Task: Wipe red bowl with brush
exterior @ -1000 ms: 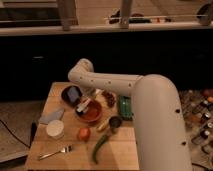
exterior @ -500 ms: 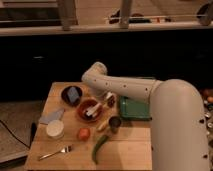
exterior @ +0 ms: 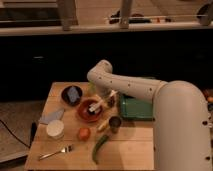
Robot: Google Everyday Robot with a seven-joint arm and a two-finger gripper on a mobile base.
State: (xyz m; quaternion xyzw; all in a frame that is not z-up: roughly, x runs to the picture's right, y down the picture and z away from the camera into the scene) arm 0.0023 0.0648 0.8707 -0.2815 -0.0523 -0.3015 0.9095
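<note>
The red bowl (exterior: 89, 112) sits on the wooden table (exterior: 130, 150), left of centre. The brush (exterior: 100, 104) has a pale handle that slants up to the right and a dark head resting inside the bowl. My gripper (exterior: 109, 98) is just above the bowl's right rim, shut on the brush handle. The white arm (exterior: 125, 85) reaches in from the right.
A dark bowl (exterior: 71, 95) stands behind the red bowl to the left. A green tray (exterior: 136, 108) is on the right. A metal cup (exterior: 114, 124), an orange-red ball (exterior: 84, 133), a green vegetable (exterior: 99, 147), a fork (exterior: 55, 152), a white cup (exterior: 55, 129) and a grey cloth (exterior: 52, 116) lie in front.
The arm's elbow has swung to the right while the brush head stays in the red bowl and shifts a little within it.
</note>
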